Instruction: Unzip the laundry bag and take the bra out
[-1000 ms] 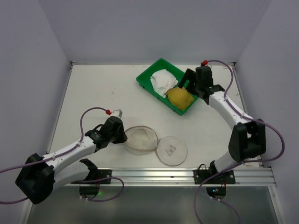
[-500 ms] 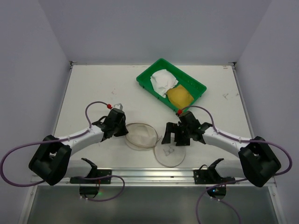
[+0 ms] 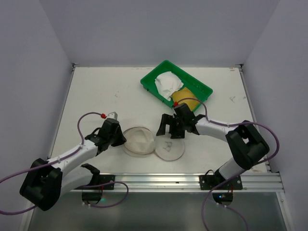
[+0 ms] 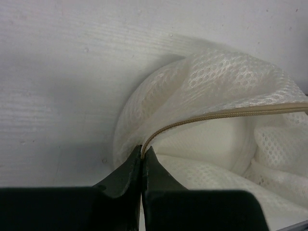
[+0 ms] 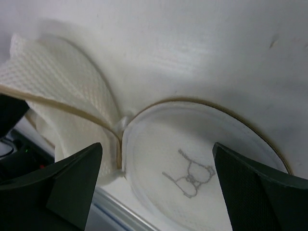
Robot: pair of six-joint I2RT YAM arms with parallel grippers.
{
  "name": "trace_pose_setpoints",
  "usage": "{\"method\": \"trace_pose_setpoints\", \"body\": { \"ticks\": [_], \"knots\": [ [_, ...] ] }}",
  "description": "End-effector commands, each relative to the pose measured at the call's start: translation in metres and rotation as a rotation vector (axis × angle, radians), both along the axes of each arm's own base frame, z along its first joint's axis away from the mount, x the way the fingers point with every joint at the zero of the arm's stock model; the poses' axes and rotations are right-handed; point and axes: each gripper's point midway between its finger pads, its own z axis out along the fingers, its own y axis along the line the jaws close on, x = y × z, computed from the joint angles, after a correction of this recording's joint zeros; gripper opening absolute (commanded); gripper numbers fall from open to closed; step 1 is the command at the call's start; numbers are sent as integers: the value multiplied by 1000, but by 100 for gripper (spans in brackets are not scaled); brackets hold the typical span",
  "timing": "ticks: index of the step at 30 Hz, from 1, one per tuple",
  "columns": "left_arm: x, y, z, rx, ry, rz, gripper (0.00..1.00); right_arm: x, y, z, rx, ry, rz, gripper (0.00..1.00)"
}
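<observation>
The white mesh laundry bag point(image 3: 139, 141) lies unzipped near the front of the table, and its flat round face with the black bra drawing point(image 3: 169, 148) lies folded out to the right. My left gripper point(image 3: 120, 139) is shut on the bag's tan zipper edge point(image 4: 143, 150) at the bag's left side. My right gripper point(image 3: 167, 132) is open just above the drawn face point(image 5: 192, 175), and its fingers point(image 5: 57, 187) hold nothing. A yellow padded item point(image 3: 182, 97), which looks like the bra, lies in the green tray.
The green rectangular tray point(image 3: 149, 80) stands at the back centre and also holds a crumpled white cloth point(image 3: 166, 84). The metal rail point(image 3: 159, 180) runs along the table's front edge, close below the bag.
My right arm has swung from the green tray down to the bag's drawn face, gripper open. The bag and its face have shifted a little to the left with my left gripper.
</observation>
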Motion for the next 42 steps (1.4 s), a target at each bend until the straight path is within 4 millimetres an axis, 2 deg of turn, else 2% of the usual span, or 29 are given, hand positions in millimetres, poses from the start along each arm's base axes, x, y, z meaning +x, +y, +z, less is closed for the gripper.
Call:
{"method": "trace_pose_setpoints", "body": {
  "ticks": [1, 2, 3, 6, 8, 9, 10, 12, 15, 21, 25, 28, 32, 33, 35, 36, 38, 42],
  "knots": [
    [-11, -2, -1, -70, 13, 33, 2, 50, -16, 15, -144, -156, -76, 99],
    [-12, -4, 0, -87, 10, 30, 5, 65, -28, 20, -216, -221, -113, 99],
    [-12, -10, 3, -119, 10, 16, 7, 70, -33, 25, -249, -244, -134, 99],
    [-10, -16, 4, -143, 16, 8, 9, 77, -56, 45, -341, -304, -189, 99],
    [-6, -17, 7, -142, 9, 17, 9, 63, -73, 39, -389, -276, -220, 99],
    [-4, -16, 5, -133, 10, 23, 9, 59, -79, 44, -390, -280, -239, 99],
    [-1, -17, 7, -133, 5, 27, 9, 47, -89, 34, -420, -244, -241, 99],
    [2, -17, 4, -126, 11, 36, 8, 34, -98, 29, -425, -210, -264, 97],
    [8, -18, 3, -118, 18, 45, 7, 7, -110, 8, -446, -129, -263, 94],
    [10, -19, 3, -108, 27, 42, 6, -15, -123, -8, -462, -76, -281, 89],
    [10, -19, 3, -108, 31, 42, 5, -29, -114, -23, -429, -1, -232, 82],
    [11, -15, 2, -90, 21, 57, 4, -35, -106, -32, -384, 29, -207, 73],
    [11, -13, -1, -77, 25, 57, 4, -36, -108, -36, -392, 33, -212, 45],
    [10, -12, -3, -71, 30, 57, 4, -35, -108, -34, -392, 23, -212, 32],
    [9, -11, -6, -61, 34, 57, 4, -33, -111, -30, -401, 4, -219, 18],
    [8, -10, -8, -57, 37, 57, 4, -30, -112, -22, -404, -13, -225, 6],
    [9, -8, -11, -49, 41, 62, 4, -25, -118, -12, -432, -54, -233, 0],
    [10, -13, -16, -55, 55, 40, 4, -15, -123, 32, -439, -148, -235, 0]
  ]
}}
